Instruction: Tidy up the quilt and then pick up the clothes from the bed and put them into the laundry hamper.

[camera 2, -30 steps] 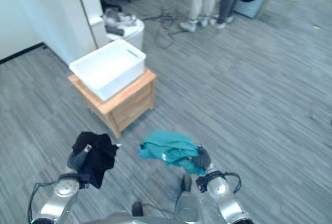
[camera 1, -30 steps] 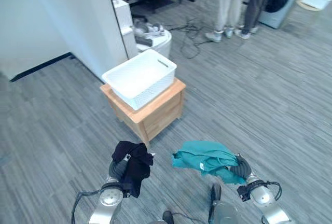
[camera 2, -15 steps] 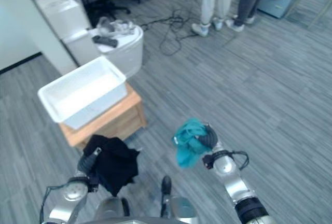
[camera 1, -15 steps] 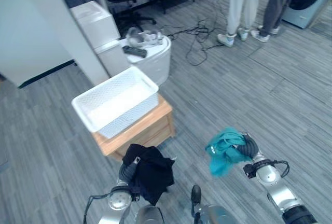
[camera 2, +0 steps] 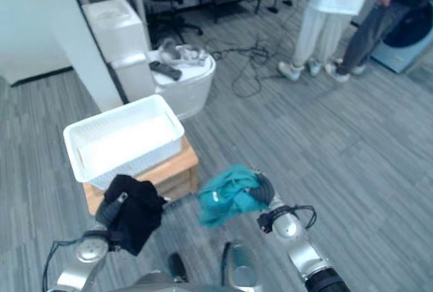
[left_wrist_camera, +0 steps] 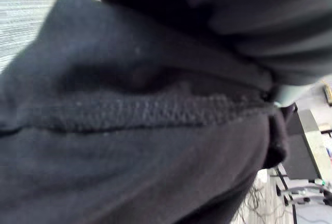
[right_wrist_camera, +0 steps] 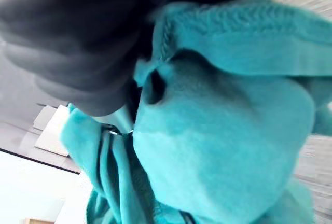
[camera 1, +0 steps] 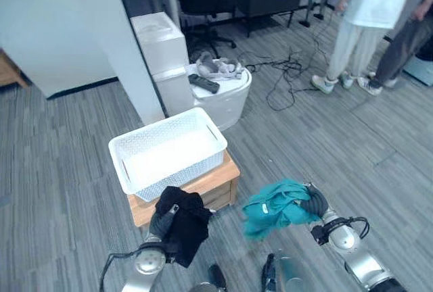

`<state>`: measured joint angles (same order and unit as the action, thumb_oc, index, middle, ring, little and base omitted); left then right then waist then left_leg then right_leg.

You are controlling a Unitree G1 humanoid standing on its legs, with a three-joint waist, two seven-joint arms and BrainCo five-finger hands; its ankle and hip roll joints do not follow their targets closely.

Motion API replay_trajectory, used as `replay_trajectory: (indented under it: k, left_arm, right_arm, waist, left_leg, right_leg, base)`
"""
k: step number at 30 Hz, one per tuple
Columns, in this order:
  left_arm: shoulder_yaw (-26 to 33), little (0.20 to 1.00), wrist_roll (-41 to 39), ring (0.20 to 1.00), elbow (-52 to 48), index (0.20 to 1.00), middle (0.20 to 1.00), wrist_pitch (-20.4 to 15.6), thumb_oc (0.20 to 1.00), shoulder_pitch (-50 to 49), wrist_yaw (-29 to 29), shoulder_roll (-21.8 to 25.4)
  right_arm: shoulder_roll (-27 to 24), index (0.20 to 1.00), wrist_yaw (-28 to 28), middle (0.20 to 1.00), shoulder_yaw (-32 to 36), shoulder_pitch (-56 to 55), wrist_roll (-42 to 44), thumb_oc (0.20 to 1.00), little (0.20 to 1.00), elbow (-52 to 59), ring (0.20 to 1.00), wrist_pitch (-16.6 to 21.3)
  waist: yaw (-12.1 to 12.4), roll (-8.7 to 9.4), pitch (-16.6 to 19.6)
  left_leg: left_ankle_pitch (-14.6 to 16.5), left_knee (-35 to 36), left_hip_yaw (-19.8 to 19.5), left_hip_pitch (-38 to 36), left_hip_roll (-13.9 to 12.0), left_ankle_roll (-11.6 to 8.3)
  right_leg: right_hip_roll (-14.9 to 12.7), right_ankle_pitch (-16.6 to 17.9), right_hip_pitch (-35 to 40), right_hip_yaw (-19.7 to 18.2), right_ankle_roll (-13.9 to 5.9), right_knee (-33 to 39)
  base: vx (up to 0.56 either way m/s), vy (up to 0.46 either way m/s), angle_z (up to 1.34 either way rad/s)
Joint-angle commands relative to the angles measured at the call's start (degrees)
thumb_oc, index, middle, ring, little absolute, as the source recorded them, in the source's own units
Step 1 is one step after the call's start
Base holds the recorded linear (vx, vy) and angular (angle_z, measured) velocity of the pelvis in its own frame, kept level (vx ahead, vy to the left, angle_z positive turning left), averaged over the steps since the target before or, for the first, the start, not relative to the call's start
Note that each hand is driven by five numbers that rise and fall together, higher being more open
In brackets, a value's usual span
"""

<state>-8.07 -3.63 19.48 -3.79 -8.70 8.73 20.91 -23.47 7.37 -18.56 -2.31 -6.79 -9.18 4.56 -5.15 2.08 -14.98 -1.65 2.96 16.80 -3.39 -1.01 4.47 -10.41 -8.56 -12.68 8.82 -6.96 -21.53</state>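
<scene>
Clothes number two: one black garment (camera 1: 181,228) bunched in the left robot hand (camera 1: 161,222), one teal garment (camera 1: 275,205) bunched in the right robot hand (camera 1: 315,202), each with fingers closed round the cloth. One white laundry hamper (camera 1: 167,151) sits on one wooden crate (camera 1: 220,185), just beyond the black garment. Two people (camera 1: 369,21) stand on the grey floor (camera 1: 61,170), close together.

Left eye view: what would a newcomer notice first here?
The teal garment bunched in the right hand and the black garment in the left hand, both held low in front. Just beyond stands the white hamper on a wooden stand.
</scene>
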Motion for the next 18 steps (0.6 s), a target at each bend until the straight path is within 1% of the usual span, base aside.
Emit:
replay_trajectory:
  k: [1, 2, 3, 4, 5, 7, 8, 9, 10, 11, 12, 13, 14, 15, 16, 18]
  left_arm:
    - [0.72, 0.200, 1.07, 0.200, -3.54, 0.200, 0.200, -3.34, 0.200, 0.81, -0.13, 2.86]
    - [0.71, 0.200, 1.07, 0.200, -3.55, 0.200, 0.200, -3.33, 0.200, 0.80, -0.13, 2.85]
    - [0.48, 0.200, 1.44, 0.200, -3.69, 0.200, 0.200, -3.70, 0.200, 1.13, -0.46, 3.38]
    - [0.46, 0.200, 1.44, 0.200, -3.71, 0.200, 0.200, -3.70, 0.200, 1.10, -0.48, 3.40]
    - [0.59, 0.200, 1.77, 0.200, -3.33, 0.200, 0.200, -3.99, 0.200, 1.76, -0.54, 3.10]
    - [0.69, 0.200, 0.47, 0.200, -3.95, 0.200, 0.200, -4.28, 0.200, 1.82, -0.76, 2.14]
    - [0.49, 0.200, -0.40, 0.200, -4.03, 0.200, 0.200, -4.41, 0.200, 2.12, -0.70, 1.80]
    - [0.51, 0.200, -0.42, 0.200, -4.00, 0.200, 0.200, -4.42, 0.200, 2.22, -0.70, 1.79]
    - [-0.27, 0.200, -1.82, 0.200, -3.42, 0.200, 0.200, -4.77, 0.200, 3.63, -0.06, 1.07]
    - [-0.57, 0.200, -2.33, 0.200, -3.24, 0.200, 0.200, -4.72, 0.200, 3.70, 0.07, 0.87]
    - [-0.51, 0.200, -2.64, 0.200, -3.09, 0.200, 0.200, -4.69, 0.200, 3.61, 0.13, 0.77]
    - [-0.43, 0.200, -3.00, 0.200, -3.16, 0.200, 0.200, -4.67, 0.200, 3.07, -0.03, 0.64]
    - [-0.32, 0.200, -3.16, 0.200, -3.43, 0.200, 0.200, -4.69, 0.200, 2.29, -0.15, 0.56]
    - [-0.10, 0.200, -3.48, 0.200, -4.02, 0.200, 0.200, -4.75, 0.200, 1.27, -0.40, 0.47]
    - [-0.01, 0.200, -3.74, 0.200, -4.10, 0.200, 0.200, -4.71, 0.200, 0.88, -0.29, 0.53]
    - [0.08, 0.200, -4.75, 0.200, -4.26, 0.200, 0.200, -4.60, 0.200, 0.49, -0.19, 0.69]
  right_arm:
    - [0.40, 0.200, 1.10, 0.200, 3.04, 5.15, 0.43, 0.200, 0.200, 4.07, 0.200, 4.09]
    - [0.39, 0.200, 1.09, 0.200, 3.04, 5.14, 0.43, 0.200, 0.200, 4.08, 0.200, 4.09]
    - [0.17, 0.200, 1.34, 0.200, 3.09, 5.13, 0.32, 0.200, 0.200, 5.96, 0.200, 4.40]
    - [0.18, 0.200, 1.32, 0.200, 3.13, 5.03, 0.31, 0.200, 0.200, 6.07, 0.200, 4.34]
    - [0.23, 0.200, 1.26, 0.200, 2.40, 6.61, 0.13, 0.200, 0.200, 8.00, 0.200, 5.40]
    - [-1.18, 0.200, 1.65, 0.200, 2.28, 8.76, -0.05, 0.200, 0.200, 9.30, 0.200, 5.78]
    - [-1.89, 0.200, 1.78, 0.200, 1.90, 10.36, -0.39, 0.200, 0.200, 10.64, 0.200, 6.05]
    - [-1.92, 0.200, 1.78, 0.200, 1.91, 10.45, -0.39, 0.200, 0.200, 10.65, 0.200, 6.02]
    - [-3.79, 0.200, 2.69, 0.200, 1.92, 14.93, -1.16, 0.200, 0.200, 12.11, 0.200, 5.90]
    - [-4.34, 0.200, 3.00, 0.200, 1.73, 16.81, -1.42, 0.200, 0.200, 12.67, 0.200, 5.71]
    - [-4.60, 0.200, 3.20, 0.200, 1.43, 18.55, -1.78, 0.200, 0.200, 13.46, 0.200, 5.67]
    - [-4.72, 0.200, 3.33, 0.200, 0.92, 20.60, -2.27, 0.200, 0.200, 14.33, 0.200, 5.58]
    - [-5.16, 0.200, 3.33, 0.200, 0.45, 22.67, -2.64, 0.200, 0.200, 14.97, 0.200, 5.51]
    - [-5.65, 0.200, 3.21, 0.200, -0.17, 25.15, -2.92, 0.200, 0.200, 15.28, 0.200, 5.32]
    - [-5.82, 0.200, 3.29, 0.200, -0.56, 26.94, -3.10, 0.200, 0.200, 15.46, 0.200, 5.34]
    - [-6.65, 0.200, 3.87, 0.200, -1.03, 30.45, -3.68, 0.200, 0.200, 15.41, 0.200, 5.06]
  waist:
    - [0.57, 0.41, -0.50]
    - [0.53, 0.39, -0.48]
    - [0.43, 0.85, -0.11]
    - [0.38, 0.86, -0.12]
    - [0.26, 1.21, 1.23]
    - [0.35, 1.61, 1.21]
    - [0.59, 1.81, 0.87]
    - [0.47, 1.73, 0.79]
    - [1.20, 2.32, -0.17]
    - [1.44, 2.55, -0.37]
    - [1.47, 2.60, -0.40]
    - [1.69, 2.67, -0.13]
    - [2.03, 2.80, 0.20]
    - [2.54, 2.66, 0.63]
    - [2.98, 2.29, 0.80]
    - [3.81, 1.43, 1.14]
  left_leg:
    - [3.88, 2.04, -1.61, -3.04, -4.55, -6.96]
    - [3.88, 2.04, -1.65, -3.02, -4.57, -6.97]
    - [5.07, 2.04, -2.79, -3.78, -4.37, -7.13]
    - [5.08, 2.04, -2.87, -3.82, -4.36, -7.13]
    - [5.66, 2.04, -3.09, -5.54, -4.11, -7.54]
    - [7.04, -5.86, -2.15, -4.19, -4.86, -8.65]
    - [6.31, -11.50, -2.38, -1.80, -5.45, -9.38]
    - [6.71, -12.44, -2.57, -1.27, -5.68, -9.47]
    - [3.55, -22.63, -3.03, 4.04, -7.93, -10.99]
    - [2.59, -23.73, -2.54, 5.12, -8.63, -11.12]
    - [2.67, -22.86, -1.99, 5.56, -9.19, -11.06]
    - [3.24, -20.56, -1.25, 5.34, -9.44, -10.81]
    - [4.12, -17.30, -0.80, 4.92, -9.32, -10.49]
    - [3.85, -13.06, -0.53, 3.92, -8.98, -10.24]
    - [2.92, -10.07, -0.85, 4.06, -9.28, -10.35]
    - [-0.28, -4.07, -0.80, 3.85, -10.42, -10.70]
  right_leg:
    - [2.77, 9.07, 7.18, -3.95, -2.20, 19.44]
    - [2.78, 9.11, 7.23, -3.90, -2.19, 19.52]
    - [2.90, 10.09, 7.27, -4.71, -2.15, 21.86]
    - [2.87, 10.13, 7.44, -4.61, -2.15, 22.03]
    - [3.23, 10.46, 9.75, -5.40, -1.77, 24.30]
    - [2.85, 10.32, 12.96, -4.49, -1.07, 26.51]
    - [2.92, 9.74, 14.14, -4.41, -0.28, 26.53]
    - [3.03, 9.75, 14.12, -4.29, -0.20, 26.53]
    - [3.11, 8.35, 16.20, -2.95, 1.34, 26.53]
    - [2.97, 8.01, 16.83, -2.61, 1.71, 26.53]
    - [2.95, 7.85, 17.12, -2.40, 1.73, 26.53]
    - [2.85, 7.58, 17.38, -2.23, 1.59, 26.53]
    - [2.57, 7.41, 17.48, -2.33, 1.28, 26.53]
    - [2.32, 7.07, 17.64, -2.45, 0.88, 26.53]
    - [2.34, 6.81, 17.77, -2.35, 0.70, 26.53]
    - [2.17, 5.62, 18.54, -1.73, 0.32, 26.53]
  base:
    - [0.17, -0.159, 1.58]
    - [0.22, -0.190, 1.81]
    - [0.16, -0.117, 1.21]
    - [0.38, -0.261, 1.05]
    - [0.30, -0.211, 0.52]
    - [0.28, -0.203, 0.29]
    - [0.11, -0.095, -0.03]
    - [0.12, -0.152, -0.13]
    - [0.11, -0.105, -0.02]
    - [0.17, -0.087, 0.07]
    - [0.17, 0.035, 0.14]
    - [0.20, 0.082, -0.03]
    - [0.24, 0.134, -0.26]
    - [0.23, 0.175, -0.34]
    - [0.21, 0.218, -0.38]
    - [0.13, 0.174, -0.25]
